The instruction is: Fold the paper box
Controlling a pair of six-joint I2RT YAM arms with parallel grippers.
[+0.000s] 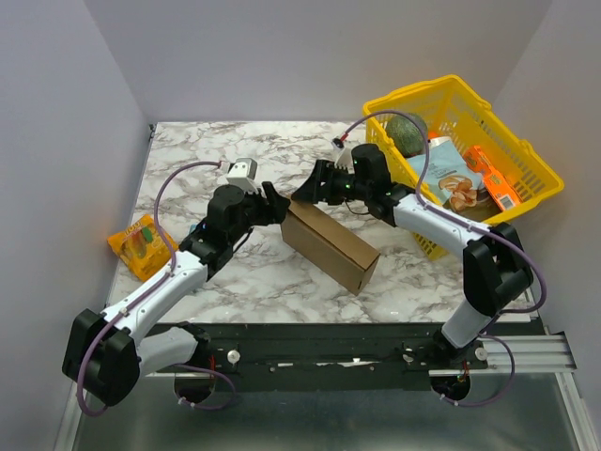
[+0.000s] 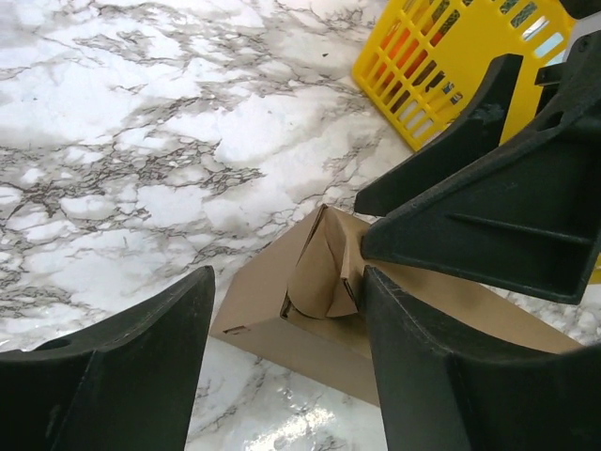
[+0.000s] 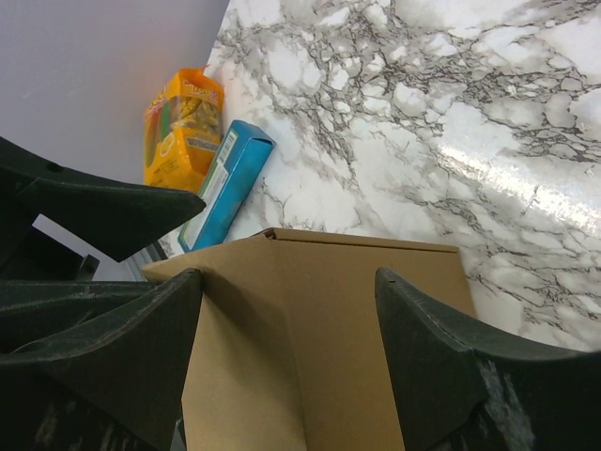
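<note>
At the middle of the table, seen from above, the paper box lies as a long brown block. Its long axis runs from far-left to near-right. Both arms meet at its far-left end. The left gripper sits just left of that end and the right gripper just over it, so the box stretches away from both toward the near right. Right of the right gripper, a yellow basket holds a dark green round fruit, a pale snack bag and an orange packet.

From the left wrist, the jaws stand spread and pinch nothing. The box's open end lies straight ahead between them, with a curled flap loose inside. The other arm's fingers hang just to the right, above the box.

From the right wrist, the jaws are spread too, above the top panel, which reaches past both fingers, so nothing is held. Ahead and to the left lie a blue-green carton and an orange snack bag.

The next move likely turns on that open end, which faces the left gripper at an angle.
</note>
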